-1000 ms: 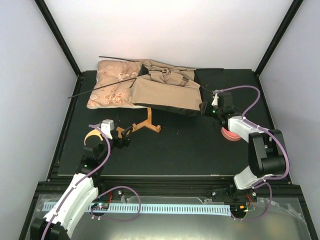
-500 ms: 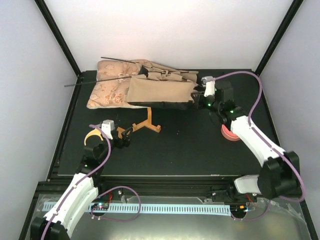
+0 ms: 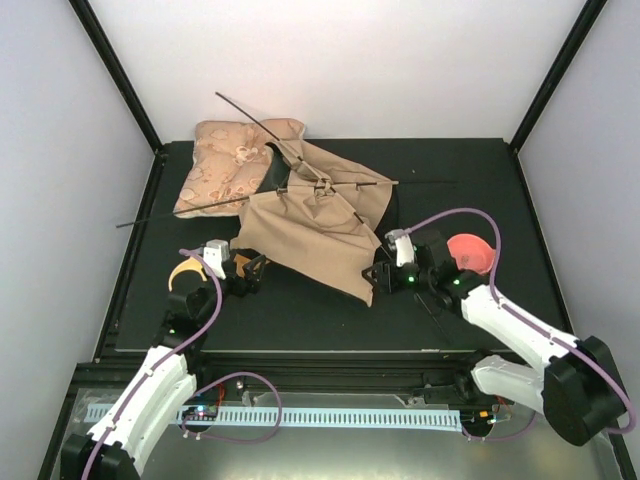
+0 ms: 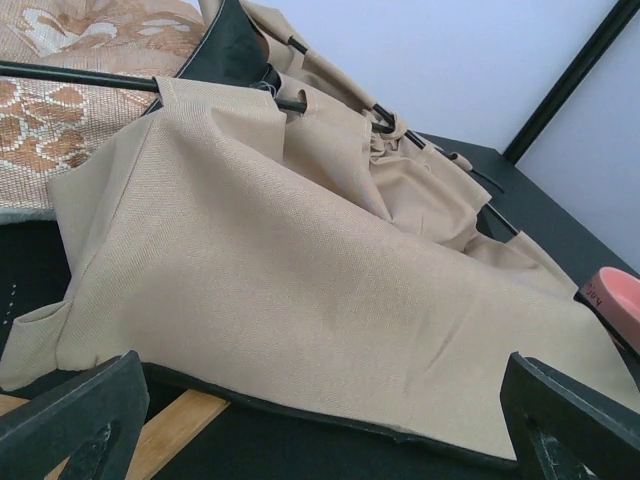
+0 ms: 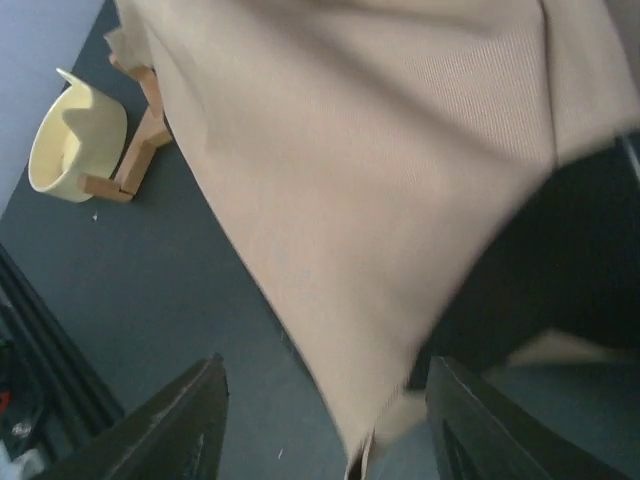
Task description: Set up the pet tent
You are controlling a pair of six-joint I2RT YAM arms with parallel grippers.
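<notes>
Canvas of the pet tent (image 3: 310, 225) lies crumpled on the tabletop (image 3: 300, 320), partly over the floral cushion (image 3: 215, 165). We see left fingers (image 4: 80, 420) spread wide, right fingers (image 5: 190, 420) spread astride its corner.

Bright, even light from above; the pale walls (image 3: 340, 60) wash out, and the black desk (image 3: 300, 312) carries only faint shadows. The right wrist view is smeared with blur; the left wrist view is crisp.
</notes>
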